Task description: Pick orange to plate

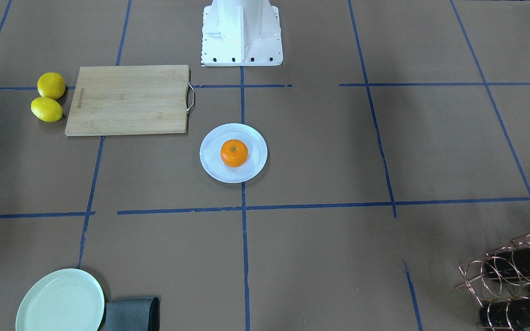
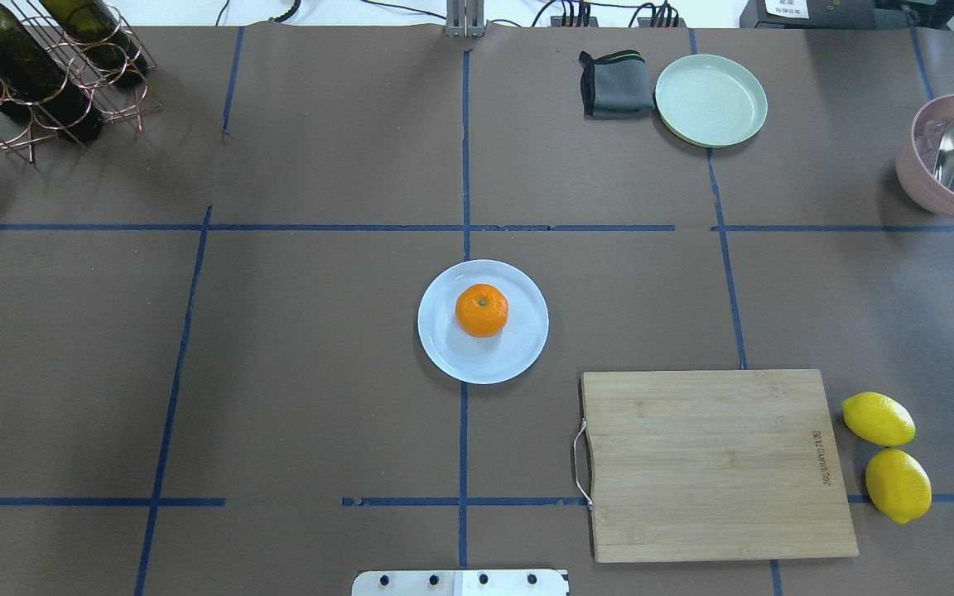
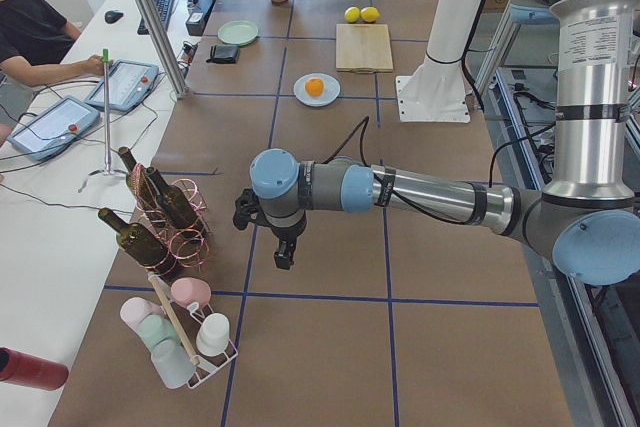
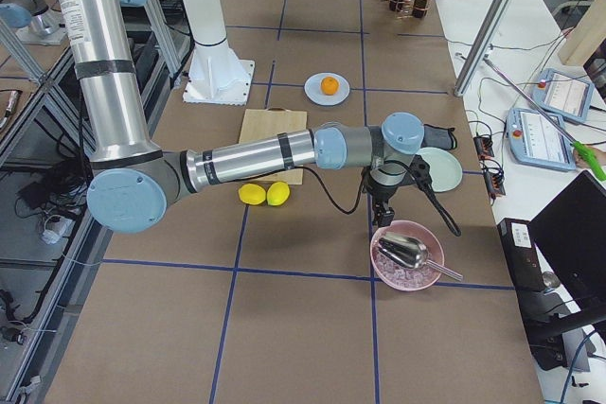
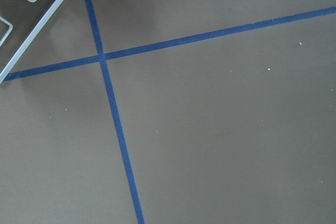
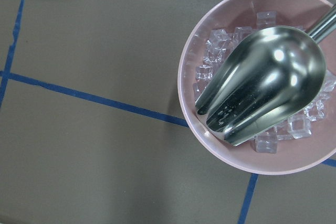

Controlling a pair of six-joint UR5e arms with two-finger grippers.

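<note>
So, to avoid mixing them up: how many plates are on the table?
2. The bluish-white plate sits mid-table, holding the orange; the mint-green plate lies at the far edge, beside a folded grey cloth. None seems hidden.

Only side views catch the left claw [image 3: 286, 250] and the right claw [image 4: 381, 217], and both are too small to read their jaws. Overhead, the pink bowl [image 2: 916, 178] is clipped at two o'clock. In the front view, the mint-green plate [image 1: 60, 299] is cut off at seven o'clock.
</note>
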